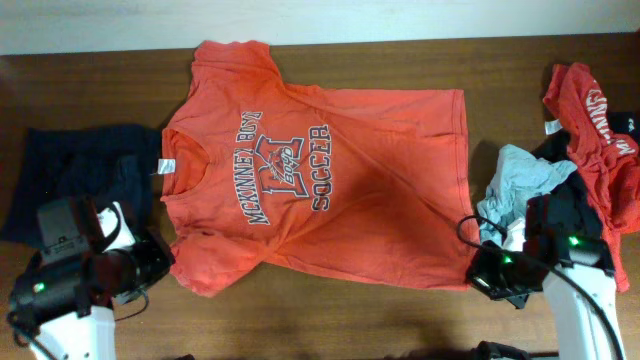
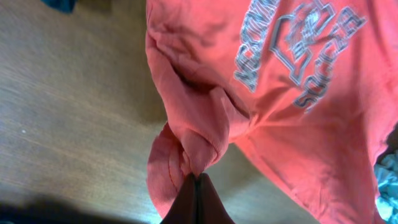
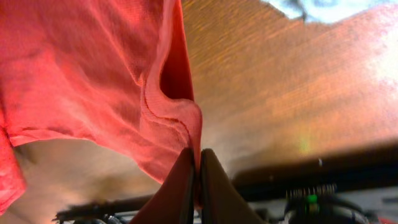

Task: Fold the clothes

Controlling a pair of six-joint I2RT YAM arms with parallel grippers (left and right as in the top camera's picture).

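The orange T-shirt (image 1: 330, 190) lies flat, print up, mid-table (image 1: 100, 90). Its long axis runs left to right, collar left and hem right. The left gripper (image 2: 198, 186) is pinched tight on its near sleeve. The right gripper (image 3: 198, 165) is clamped on the near-right hem corner. 1 dark garment (image 1: 90, 170) lies left, and a mixed pile (image 1: 590, 130) right.

white left arm (image 1: 75, 335) and right arm (image 1: 580, 300), black wrist housings (image 1: 120, 265), black cables (image 1: 20, 330), green lights (image 1: 573, 240).

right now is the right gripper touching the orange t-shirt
Touching. The right wrist view shows the right gripper shut on a fold of the orange T-shirt at its edge, cloth pinched between its jaws.
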